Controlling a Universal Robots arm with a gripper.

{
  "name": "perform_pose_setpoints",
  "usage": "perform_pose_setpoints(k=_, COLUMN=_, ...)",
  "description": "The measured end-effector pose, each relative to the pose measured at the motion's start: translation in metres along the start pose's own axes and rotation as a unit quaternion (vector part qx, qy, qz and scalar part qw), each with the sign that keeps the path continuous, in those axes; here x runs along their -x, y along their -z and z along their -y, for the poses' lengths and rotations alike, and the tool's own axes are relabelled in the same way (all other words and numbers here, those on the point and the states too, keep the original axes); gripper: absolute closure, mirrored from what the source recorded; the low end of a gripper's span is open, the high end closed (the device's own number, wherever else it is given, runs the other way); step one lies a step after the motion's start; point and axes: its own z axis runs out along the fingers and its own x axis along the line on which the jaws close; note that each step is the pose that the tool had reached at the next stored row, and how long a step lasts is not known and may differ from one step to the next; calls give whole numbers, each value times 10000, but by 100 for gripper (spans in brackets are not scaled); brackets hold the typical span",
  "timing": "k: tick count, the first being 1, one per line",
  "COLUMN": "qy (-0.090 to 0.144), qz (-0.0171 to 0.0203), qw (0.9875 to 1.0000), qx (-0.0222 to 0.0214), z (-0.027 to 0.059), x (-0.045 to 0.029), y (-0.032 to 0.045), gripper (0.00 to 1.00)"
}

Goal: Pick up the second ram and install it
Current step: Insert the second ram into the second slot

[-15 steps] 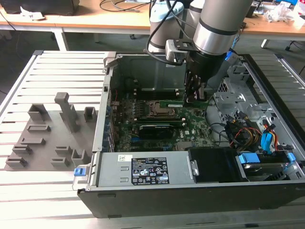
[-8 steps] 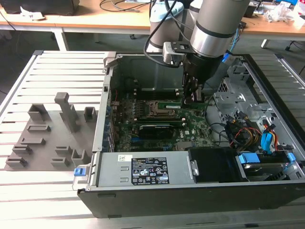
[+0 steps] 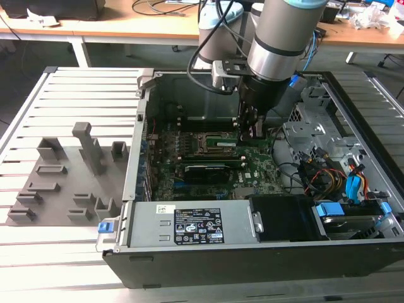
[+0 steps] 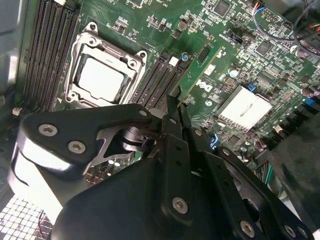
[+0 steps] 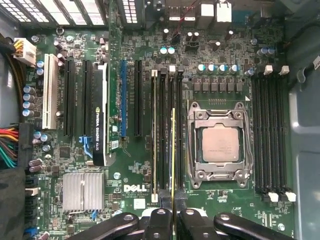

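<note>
hand (image 5: 173, 212): clenched on the second ram (image 5: 173, 150), edge-on between fingers
ram position: over slots beside processor socket (image 5: 219, 144)

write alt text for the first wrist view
The gripper holds the second ram edge-on over the memory slots beside the processor socket, on a green motherboard with a silver heatsink.

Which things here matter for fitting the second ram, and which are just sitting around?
Job in hand:
gripper
second ram, held edge-on in the gripper
memory slots beside the processor socket

Lying about:
graphics card
heatsink
grey fixture blocks
power supply
</note>
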Motion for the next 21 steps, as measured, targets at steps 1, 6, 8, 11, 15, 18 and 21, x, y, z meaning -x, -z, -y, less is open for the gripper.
perform_pose_setpoints(k=1, qy=0, qz=0, qw=10000, qx=0, z=-2, x=0, y=-8, gripper=87)
perform_pose_setpoints(k=6, qy=0, qz=0, qw=10000, qx=0, z=-14, x=-2, y=-62, gripper=87)
perform_pose_setpoints(k=8, qy=0, qz=0, qw=10000, qx=0, z=-15, x=-3, y=-86, gripper=87)
perform_pose_setpoints(k=11, qy=-1, qz=-1, qw=10000, qx=0, z=-25, x=-3, y=-108, gripper=87)
perform_pose_setpoints(k=15, qy=0, qz=-1, qw=10000, qx=0, z=-92, x=-3, y=-139, gripper=87)
perform_pose_setpoints(k=18, qy=71, qz=-7, qw=10000, qx=2, z=-185, x=-5, y=-164, gripper=87)
perform_pose_setpoints(k=21, qy=118, qz=-10, qw=9999, qx=3, z=-300, x=-7, y=-197, gripper=87)
